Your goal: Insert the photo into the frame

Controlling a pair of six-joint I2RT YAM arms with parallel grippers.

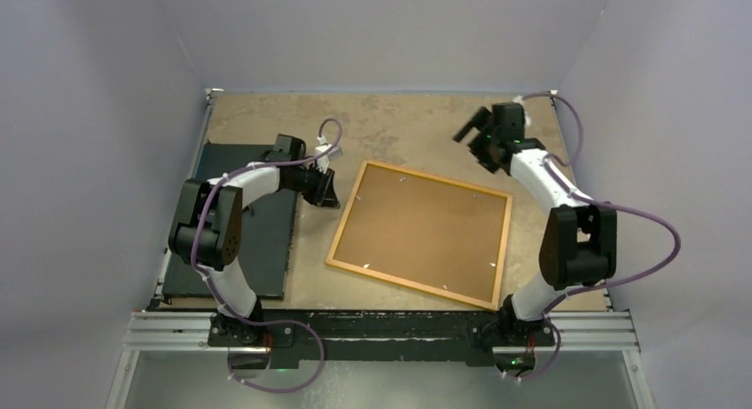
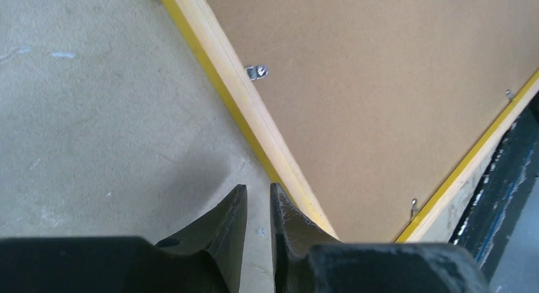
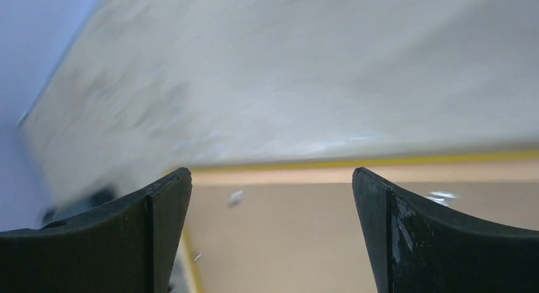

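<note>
Face-down frame [image 1: 410, 285] at mid-table, long axis left to right, left end skewed farther away.
Brown backing board [image 1: 421, 236] uppermost; black board [image 1: 270, 240] just left; left gripper [image 2: 257, 194] barely parted, empty, beside the left rail; right gripper [image 3: 272, 178] spread wide, empty, raised over the far-right corner.

Frame [image 1: 410, 284] centre, backing board [image 1: 424, 232] inside it, flat board [image 1: 270, 240] at left
</note>
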